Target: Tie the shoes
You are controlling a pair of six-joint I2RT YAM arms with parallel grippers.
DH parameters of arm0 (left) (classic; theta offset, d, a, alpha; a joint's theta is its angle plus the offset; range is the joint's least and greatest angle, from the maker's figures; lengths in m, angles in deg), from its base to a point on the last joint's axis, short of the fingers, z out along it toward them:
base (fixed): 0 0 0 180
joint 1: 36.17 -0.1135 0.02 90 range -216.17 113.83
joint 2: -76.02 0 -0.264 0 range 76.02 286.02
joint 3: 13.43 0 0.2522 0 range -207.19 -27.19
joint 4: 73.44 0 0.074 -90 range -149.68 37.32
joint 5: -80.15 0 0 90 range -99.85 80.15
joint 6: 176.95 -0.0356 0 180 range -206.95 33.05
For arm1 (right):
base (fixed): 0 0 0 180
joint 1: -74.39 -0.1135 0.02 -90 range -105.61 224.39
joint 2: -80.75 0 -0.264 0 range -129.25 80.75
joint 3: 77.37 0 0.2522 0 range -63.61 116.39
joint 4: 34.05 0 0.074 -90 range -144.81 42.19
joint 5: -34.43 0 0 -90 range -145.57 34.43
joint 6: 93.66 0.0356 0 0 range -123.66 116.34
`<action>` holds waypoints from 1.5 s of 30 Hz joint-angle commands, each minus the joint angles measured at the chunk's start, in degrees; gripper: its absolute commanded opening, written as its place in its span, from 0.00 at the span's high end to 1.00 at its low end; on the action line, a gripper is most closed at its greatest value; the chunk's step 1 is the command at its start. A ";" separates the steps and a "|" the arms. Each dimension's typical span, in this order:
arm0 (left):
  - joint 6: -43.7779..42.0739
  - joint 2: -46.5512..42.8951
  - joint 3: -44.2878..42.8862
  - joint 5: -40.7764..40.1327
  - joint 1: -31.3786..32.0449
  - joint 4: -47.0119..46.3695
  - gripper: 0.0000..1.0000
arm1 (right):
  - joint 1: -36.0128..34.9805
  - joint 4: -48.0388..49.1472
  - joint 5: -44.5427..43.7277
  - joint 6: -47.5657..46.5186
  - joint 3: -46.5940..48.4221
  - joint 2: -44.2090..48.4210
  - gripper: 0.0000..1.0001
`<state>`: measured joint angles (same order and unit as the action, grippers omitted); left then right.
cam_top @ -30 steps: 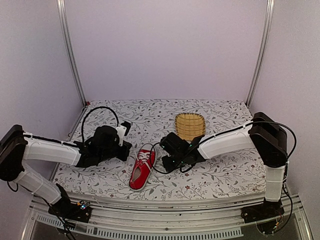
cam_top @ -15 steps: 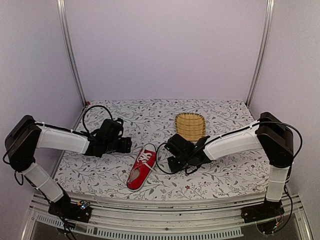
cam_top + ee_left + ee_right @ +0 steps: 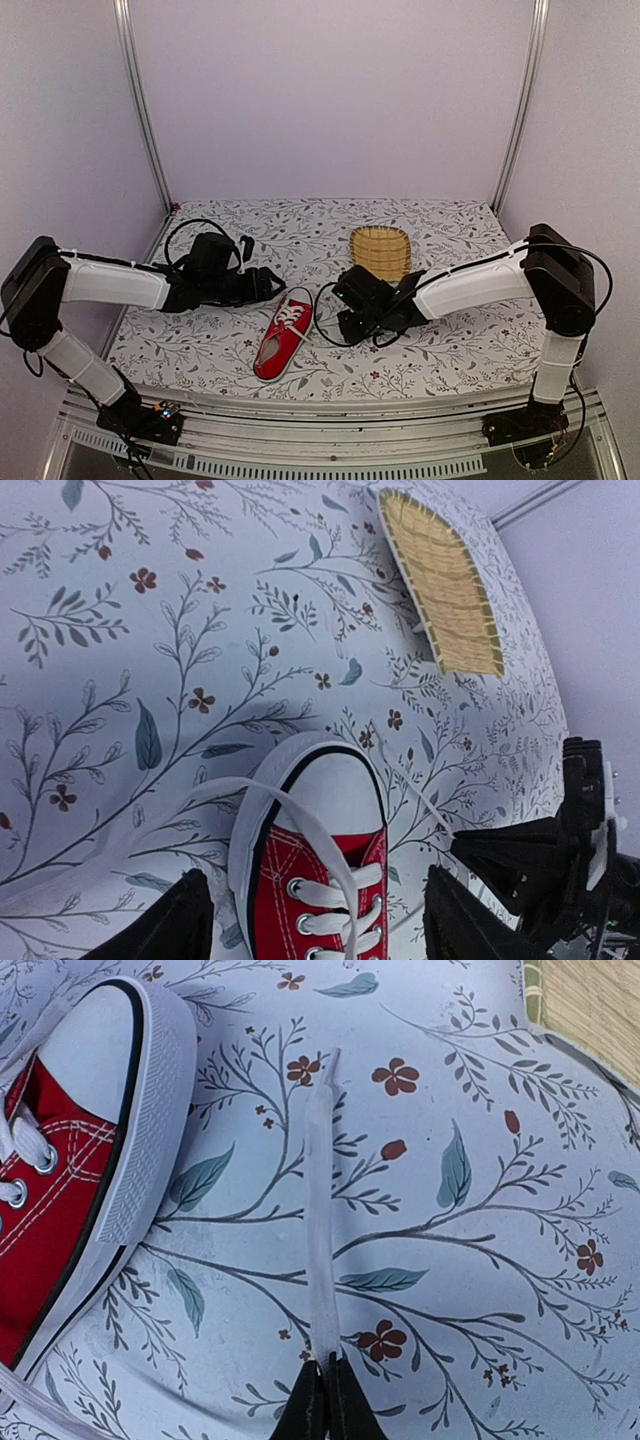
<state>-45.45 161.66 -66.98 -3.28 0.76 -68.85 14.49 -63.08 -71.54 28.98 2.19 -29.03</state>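
Sneaker [image 3: 283, 338] lies between left tool [image 3: 271, 285], spread apart, and right tool [image 3: 322, 1405] clamped on its lace [image 3: 320, 1210].

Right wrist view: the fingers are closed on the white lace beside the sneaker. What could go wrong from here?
1. The right gripper pinches the lace with its very tips only, so a pull could slip it free.
2. Nothing pins the sneaker. The left gripper is open in the air, so a tug may drag the shoe.
3. Closing the left gripper there might catch only air, not a lace.
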 commanded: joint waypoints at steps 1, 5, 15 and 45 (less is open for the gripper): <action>-0.03 5.11 -4.43 7.22 -0.55 -0.59 0.29 | -0.14 1.06 -1.41 1.18 -1.31 3.82 0.98; -1.65 8.13 -7.44 8.52 -0.16 1.36 0.30 | -0.12 1.46 -1.52 1.52 -1.99 4.48 0.98; -5.10 12.29 -11.42 6.06 1.11 9.51 0.46 | -0.06 1.86 -2.55 2.23 -3.58 6.63 0.98; -14.07 2.10 2.82 21.39 3.69 -15.70 0.99 | 9.35 25.38 21.13 -11.53 5.49 5.54 0.98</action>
<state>-56.14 163.28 -64.55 11.37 4.17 -77.96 23.56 -44.24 -56.24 21.64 3.76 -21.07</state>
